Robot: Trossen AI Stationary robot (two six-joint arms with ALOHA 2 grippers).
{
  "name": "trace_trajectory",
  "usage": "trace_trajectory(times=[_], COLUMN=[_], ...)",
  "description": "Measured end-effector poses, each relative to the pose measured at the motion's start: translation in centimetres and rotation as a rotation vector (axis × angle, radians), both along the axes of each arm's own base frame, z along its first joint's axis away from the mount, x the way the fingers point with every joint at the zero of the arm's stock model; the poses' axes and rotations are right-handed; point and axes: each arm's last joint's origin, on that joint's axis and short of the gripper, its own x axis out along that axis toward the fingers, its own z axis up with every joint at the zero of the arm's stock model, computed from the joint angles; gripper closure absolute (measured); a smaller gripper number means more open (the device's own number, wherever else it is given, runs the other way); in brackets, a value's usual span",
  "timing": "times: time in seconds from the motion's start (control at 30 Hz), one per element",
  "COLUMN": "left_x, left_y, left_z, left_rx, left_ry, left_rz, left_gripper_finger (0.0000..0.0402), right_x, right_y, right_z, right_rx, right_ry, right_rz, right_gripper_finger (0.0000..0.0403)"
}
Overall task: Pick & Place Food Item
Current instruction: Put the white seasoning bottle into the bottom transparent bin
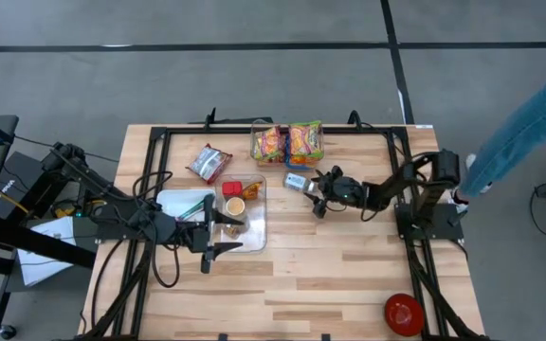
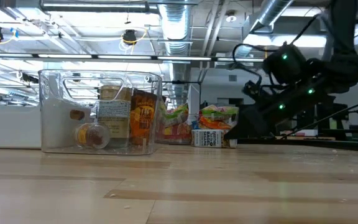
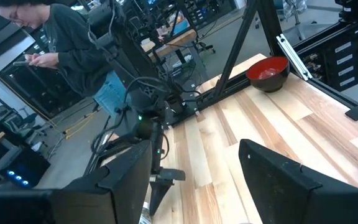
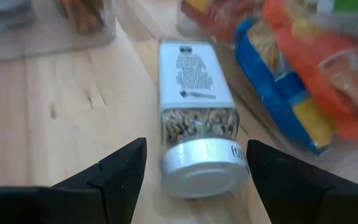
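- As seen from above, my right gripper [image 1: 315, 196] hovers with its fingers spread and nothing between them, just short of the seed jar [image 1: 297, 182] lying on its side on the table [image 1: 349, 275].
- From my right fingertips the jar lies toward ten o'clock in the overhead view, close but apart; no finger touches it yet.
- Its long axis points nearly straight away from my wrist: in the right wrist view the silver lid [image 4: 202, 165] faces me between my two fingers, and the labelled body runs off toward the clear bin [image 1: 245, 213].
- That lid-first line is what I judge the coming grasp to turn on: my jaws stand either side of the lid's width, so a short reach along that axis should bring them astride it.
- Snack bags [image 1: 287, 142] crowd the jar's far side, around twelve o'clock from it overhead; I judge the finger on that side has the tighter gap.
- At about seven o'clock from the jar, my left gripper [image 1: 218, 234] waits with fingers apart and holding nothing, over the clear bin's near edge, clearly farther from the jar than my right.
- Well apart, the red bowl [image 1: 404, 314] sits at the table's corner, five o'clock from the jar.
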Motion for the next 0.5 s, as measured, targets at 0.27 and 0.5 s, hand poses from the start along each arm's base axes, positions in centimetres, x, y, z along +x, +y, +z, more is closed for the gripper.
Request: trace_trajectory(times=[0.27, 0.5], left_x=[0.0, 0.0], left_y=[0.0, 0.0], left_z=[0.0, -0.2], left_rx=[-0.001, 0.007], left_ry=[0.003, 0.017], left_rz=[0.000, 0.001], left_gripper_finger=[0.0166, 0.0166], right_x=[0.4, 0.4], right_y=[-0.4, -0.3], right_z=[-1.4, -1.4], right_rx=[0.022, 0.031], right_ry=[0.044, 0.041], right_rz=[-0.019, -0.023], right_gripper_finger=[0.0131, 0.0131])
